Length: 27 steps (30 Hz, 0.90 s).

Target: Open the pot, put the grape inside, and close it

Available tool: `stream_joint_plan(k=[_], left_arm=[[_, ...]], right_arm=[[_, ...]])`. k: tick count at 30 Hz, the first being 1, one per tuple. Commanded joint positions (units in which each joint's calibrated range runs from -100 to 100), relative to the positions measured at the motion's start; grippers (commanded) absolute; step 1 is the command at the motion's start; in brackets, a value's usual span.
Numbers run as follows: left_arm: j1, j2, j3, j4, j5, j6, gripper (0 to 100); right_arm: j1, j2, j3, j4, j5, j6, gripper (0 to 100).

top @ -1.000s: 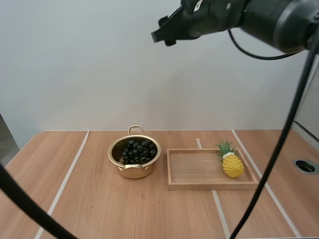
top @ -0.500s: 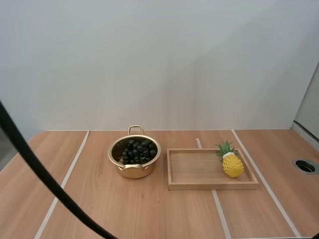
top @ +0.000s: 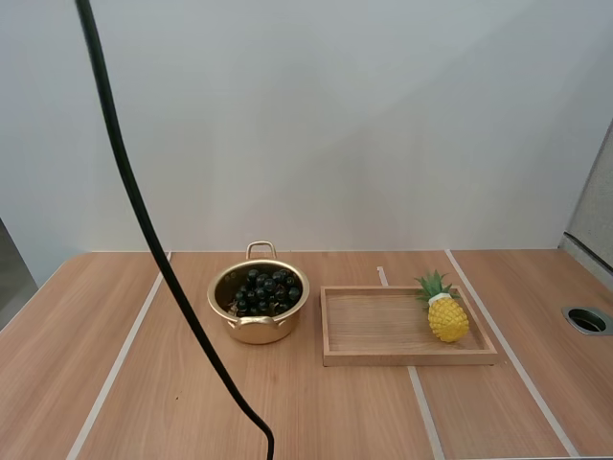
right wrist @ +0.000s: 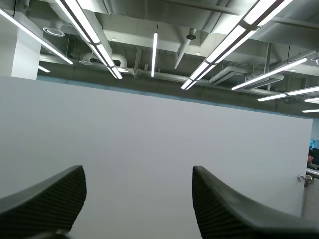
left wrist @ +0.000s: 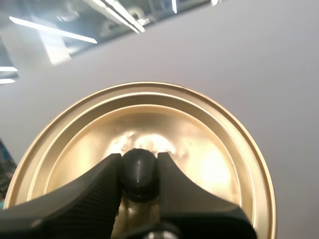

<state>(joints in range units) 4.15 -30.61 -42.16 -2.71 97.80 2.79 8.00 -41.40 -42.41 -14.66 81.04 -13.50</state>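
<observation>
A golden pot (top: 259,305) stands uncovered on the wooden table, left of the tray, and a bunch of dark grapes (top: 265,290) lies inside it. Its golden lid (left wrist: 199,149) is in the left wrist view, held up by its black knob (left wrist: 139,172), on which my left gripper (left wrist: 139,174) is shut. In the right wrist view my right gripper (right wrist: 138,199) is open, its two ribbed fingers (right wrist: 227,206) wide apart with nothing between them.
A wooden tray (top: 383,331) sits right of the pot, with a yellow toy pineapple (top: 445,311) at its right end. A round hole (top: 586,320) is set in the table at the far right. Pale strips run across the tabletop.
The dark arm at the top of the high view one second ago has moved out of frame. Pot, grapes, tray and pineapple stay where they were.
</observation>
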Motion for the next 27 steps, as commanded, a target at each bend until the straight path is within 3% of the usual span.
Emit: stream_joint_plan(k=[1,11,27], left_arm=[[0.03,2.45,-0.09,-7.76,2.20,2.52,0],[0.03,5.78,5.63,-10.80,2.20,3.68,0],[0.03,5.23,40.20,-18.26,2.20,9.84,0]], right_arm=[[-0.18,-0.85,-2.33,-1.22,2.87,0.45,100],[-0.18,-3.63,-2.75,-1.53,5.93,0.45,100],[-0.18,-4.84,-2.75,-1.91,7.85,0.45,100]])
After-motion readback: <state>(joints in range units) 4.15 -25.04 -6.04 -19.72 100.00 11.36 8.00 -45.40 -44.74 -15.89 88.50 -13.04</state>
